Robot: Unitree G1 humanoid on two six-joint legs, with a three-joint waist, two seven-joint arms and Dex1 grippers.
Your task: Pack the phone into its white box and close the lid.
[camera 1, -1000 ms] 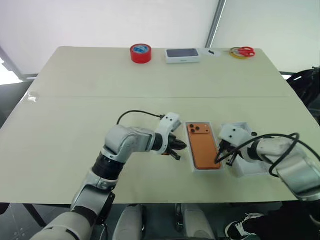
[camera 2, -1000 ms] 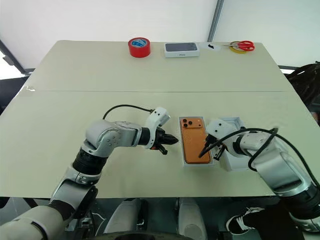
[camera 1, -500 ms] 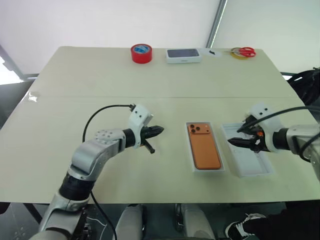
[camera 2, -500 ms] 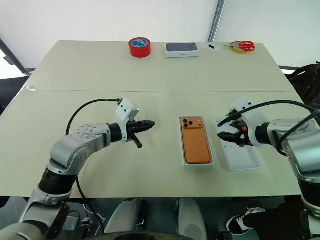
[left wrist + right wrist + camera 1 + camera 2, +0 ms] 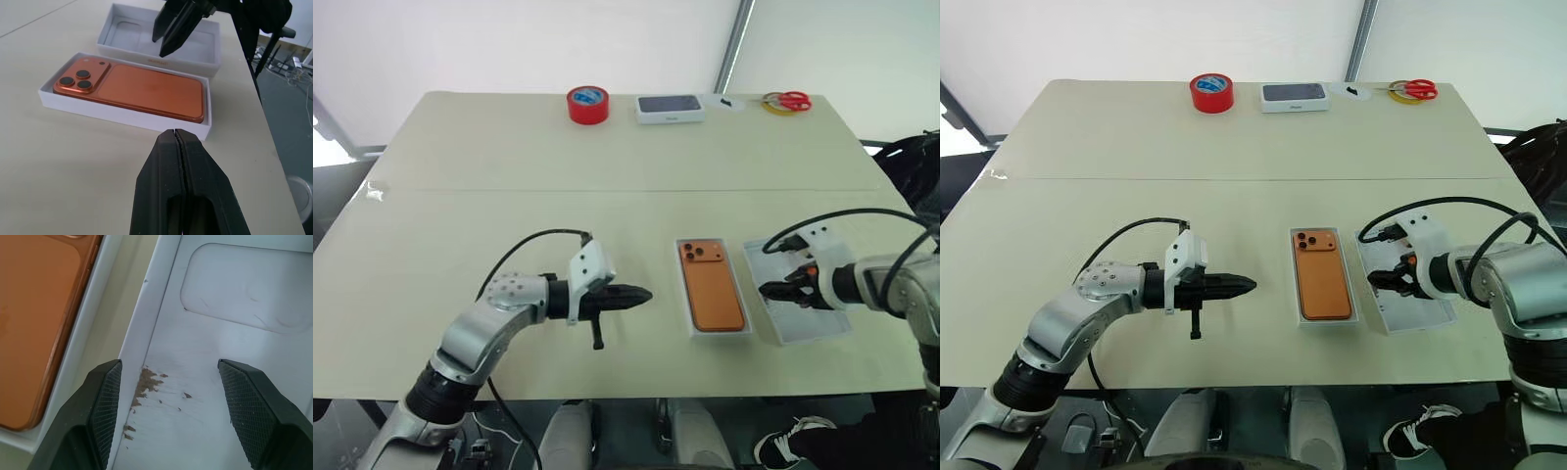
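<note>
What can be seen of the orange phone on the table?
The phone is flat, orange and matte-looking, with rounded corners. It lies back up inside the white box, which frames it closely. Three dark lenses sit on a raised cluster at its far corner. Nothing else touches it; both grippers are apart from it.

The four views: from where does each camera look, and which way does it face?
Left and right eye views: on the head, facing forward and down over the beige table; both arms show.
Left wrist view: on the left wrist, facing across the flat orange phone in its shallow white cardboard box; own shut jaws show.
Right wrist view: on the right wrist, facing down into a second white cardboard tray with a recess; own open jaws show.
Shared: both wrist views show phone and tray.
</note>
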